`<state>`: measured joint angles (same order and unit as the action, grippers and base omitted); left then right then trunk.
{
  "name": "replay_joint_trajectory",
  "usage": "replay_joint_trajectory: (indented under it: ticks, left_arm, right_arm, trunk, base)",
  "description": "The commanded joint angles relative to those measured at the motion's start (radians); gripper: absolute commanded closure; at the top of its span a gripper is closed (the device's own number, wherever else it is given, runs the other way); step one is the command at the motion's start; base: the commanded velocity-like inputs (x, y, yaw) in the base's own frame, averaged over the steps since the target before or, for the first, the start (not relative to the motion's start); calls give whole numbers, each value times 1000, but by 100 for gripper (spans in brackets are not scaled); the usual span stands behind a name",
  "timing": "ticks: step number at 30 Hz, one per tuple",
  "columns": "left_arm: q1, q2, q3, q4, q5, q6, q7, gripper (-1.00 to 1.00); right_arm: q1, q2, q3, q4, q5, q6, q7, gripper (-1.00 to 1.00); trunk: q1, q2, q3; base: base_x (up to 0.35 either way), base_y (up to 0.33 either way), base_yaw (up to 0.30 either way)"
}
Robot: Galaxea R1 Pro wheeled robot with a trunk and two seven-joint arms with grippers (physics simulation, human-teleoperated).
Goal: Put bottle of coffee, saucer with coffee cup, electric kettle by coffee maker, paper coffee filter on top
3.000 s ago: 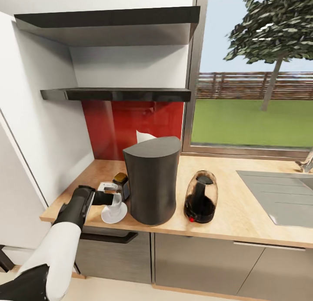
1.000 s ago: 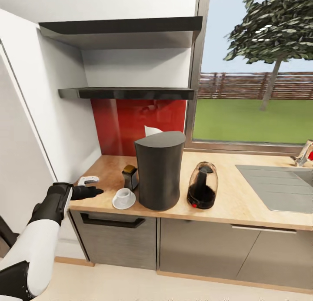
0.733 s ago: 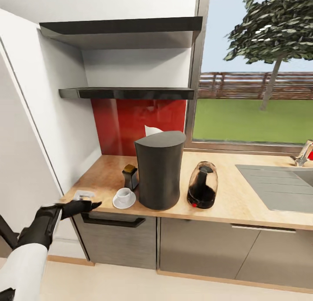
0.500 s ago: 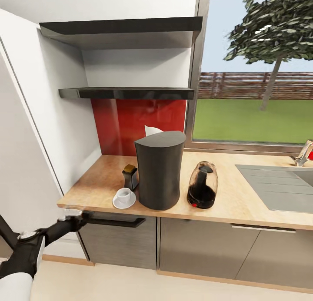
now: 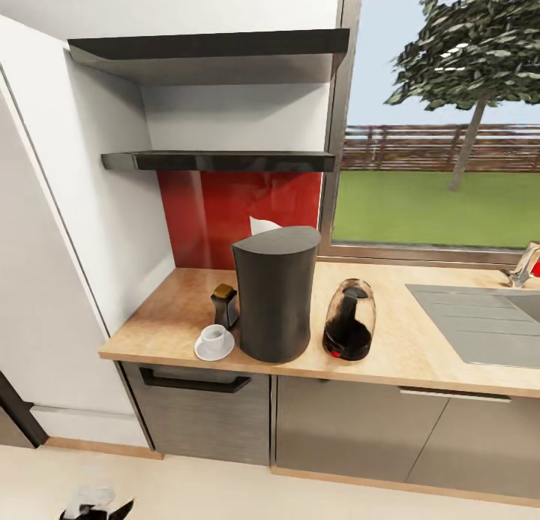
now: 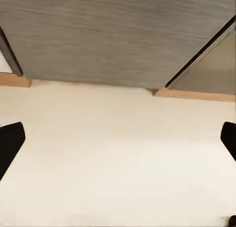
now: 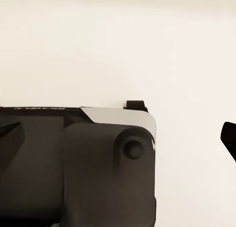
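The dark grey coffee maker (image 5: 274, 295) stands on the wooden countertop (image 5: 420, 362). A white paper filter (image 5: 261, 225) peeks up behind its top. Left of it are the dark coffee bottle (image 5: 224, 305) with a gold lid and a white cup (image 5: 215, 338) resting on its saucer (image 5: 201, 350). To the right of the coffee maker is the electric kettle (image 5: 349, 330). My left gripper (image 5: 96, 504) hangs low by the floor, away from the counter. In the left wrist view, the left gripper (image 6: 118, 143) is open and empty over the floor. The right gripper (image 7: 120, 133) is open, over the floor and my base (image 7: 73, 168).
Two dark shelves (image 5: 217, 160) hang above the counter and a red backsplash (image 5: 202, 212). A sink (image 5: 480, 325) lies at the right. A white wall panel (image 5: 52, 280) borders the counter's left end. Grey cabinet fronts (image 5: 337, 430) run below, with a drawer handle (image 5: 195, 383).
My left arm let go of the cup on the saucer, drew back off the counter's edge and dropped to floor level. The camera backed away early on.
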<state>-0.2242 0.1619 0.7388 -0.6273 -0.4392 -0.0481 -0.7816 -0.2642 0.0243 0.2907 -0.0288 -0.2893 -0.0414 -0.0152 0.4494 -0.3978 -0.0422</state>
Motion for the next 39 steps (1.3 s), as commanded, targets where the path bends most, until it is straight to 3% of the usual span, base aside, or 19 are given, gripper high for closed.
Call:
replay_joint_trajectory:
  ticks: [1, 7, 9, 11, 12, 18, 22, 26, 32, 39]
  left_arm:
    - [17, -1, 6, 12, -32, -11, 16, -100]
    - [92, -1, 6, 154, -177, -13, 203, -100]
    - [97, -1, 7, 212, -204, 4, 252, -100]
    - [99, -1, 5, 274, -240, 74, 319, -100]
    - [100, -5, 2, 306, -263, 152, 389, -100]
    - [99, -23, 0, 339, -274, 249, 560, -100]
    - [99, -30, -3, 354, -275, 260, 614, -100]
    - [98, -31, -35, 358, -276, 285, 627, -100]
    - [98, -31, -90, 359, -275, 332, 630, -100]
    - [98, -32, -105, 360, -273, 338, 630, -100]
  right_arm:
    - [-1, 0, 8, 1, -10, -3, -2, -100]
    - [-1, 0, 7, 1, -14, -3, -2, -100]
    - [-1, 0, 7, 1, -15, -2, -3, -100]
    - [-1, 0, 6, 2, -15, -1, -3, -100]
    - [-1, 0, 5, 3, -15, 2, -4, -100]
    - [-1, 1, 3, 4, -47, 14, -6, -100]
    - [-1, 2, 4, 4, -74, 81, -6, -100]
    - [-1, 6, 4, 5, -81, 150, -2, -100]
    - [0, 18, 6, 6, -81, 169, 2, -100]
    - [0, 19, 7, 5, -80, 170, -1, -100]
  trunk:
    - [1, -2, -2]
    - [1, -2, -2]
    - [1, -2, -2]
    - [1, -2, -2]
    - [1, -2, -2]
    - [1, -2, -2]
    - [1, -2, -2]
    - [1, -2, -2]
    - [1, -2, -2]
    - [1, -2, -2]
  base:
    - [0, 0, 0]
    - [0, 0, 0]
    - [0, 0, 0]
    - [0, 0, 0]
    - [0, 0, 0]
    - [0, 0, 0]
    - [0, 0, 0]
    - [0, 0, 0]
    - [0, 0, 0]
    - [0, 0, 0]
